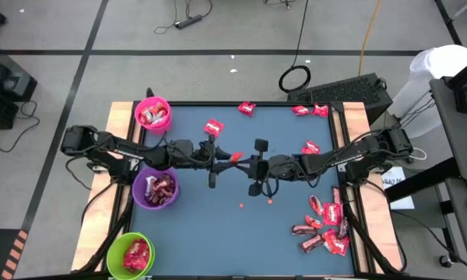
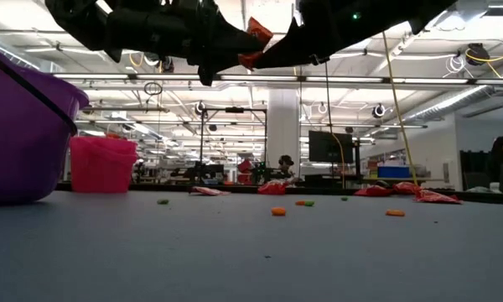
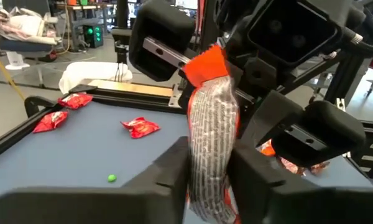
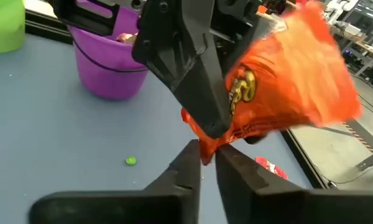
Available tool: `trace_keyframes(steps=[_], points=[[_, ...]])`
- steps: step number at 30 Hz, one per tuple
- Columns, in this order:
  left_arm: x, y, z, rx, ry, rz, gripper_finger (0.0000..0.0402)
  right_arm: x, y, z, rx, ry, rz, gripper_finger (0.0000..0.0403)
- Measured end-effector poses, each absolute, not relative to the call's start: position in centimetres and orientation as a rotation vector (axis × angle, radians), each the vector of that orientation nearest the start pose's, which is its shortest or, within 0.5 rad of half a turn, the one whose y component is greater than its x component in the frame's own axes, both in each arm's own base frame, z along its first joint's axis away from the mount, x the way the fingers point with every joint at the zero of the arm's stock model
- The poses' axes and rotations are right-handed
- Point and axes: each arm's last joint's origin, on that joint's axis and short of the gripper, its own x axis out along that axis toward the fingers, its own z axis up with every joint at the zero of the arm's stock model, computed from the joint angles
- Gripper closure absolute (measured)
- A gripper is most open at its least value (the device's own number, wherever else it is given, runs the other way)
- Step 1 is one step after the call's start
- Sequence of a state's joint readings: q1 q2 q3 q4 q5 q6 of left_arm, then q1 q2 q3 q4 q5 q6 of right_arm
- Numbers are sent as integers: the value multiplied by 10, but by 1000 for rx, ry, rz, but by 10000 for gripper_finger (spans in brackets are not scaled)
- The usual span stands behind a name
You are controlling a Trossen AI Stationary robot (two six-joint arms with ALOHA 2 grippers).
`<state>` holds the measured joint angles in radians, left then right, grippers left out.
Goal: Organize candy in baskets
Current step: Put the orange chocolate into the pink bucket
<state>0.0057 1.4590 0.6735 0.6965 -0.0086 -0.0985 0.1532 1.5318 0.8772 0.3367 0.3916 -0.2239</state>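
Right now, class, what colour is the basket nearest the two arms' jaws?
Purple: the basket holding candy sits beside the left arm, clearest in the high view.

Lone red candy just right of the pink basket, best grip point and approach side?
Come down from above and pinch the red candy across its middle. It lies flat and alone on the mat, apart from the pink basket, so its edges look free.

Candy (image 1: 324, 225) right of baskets (image 1: 161, 189)

Orange wrapper (image 4: 280, 87) — yellow marks, seemingly unreadable.
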Motion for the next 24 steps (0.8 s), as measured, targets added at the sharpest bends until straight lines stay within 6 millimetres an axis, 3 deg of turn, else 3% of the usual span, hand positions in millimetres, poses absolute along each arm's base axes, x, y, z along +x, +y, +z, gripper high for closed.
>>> trace_keyframes(steps=[6, 12, 19, 24], points=[[296, 2, 233, -70, 114, 19, 367, 324, 45, 238, -279, 348, -187, 292], [272, 4, 252, -55, 170, 98, 345, 308, 49, 241, -255, 450, -164, 253], [228, 23, 272, -8, 278, 372, 331, 302, 47, 225, -219, 608, -181, 248], [195, 41, 277, -5, 364, 611, 330, 302, 42, 225, -211, 614, -198, 248]])
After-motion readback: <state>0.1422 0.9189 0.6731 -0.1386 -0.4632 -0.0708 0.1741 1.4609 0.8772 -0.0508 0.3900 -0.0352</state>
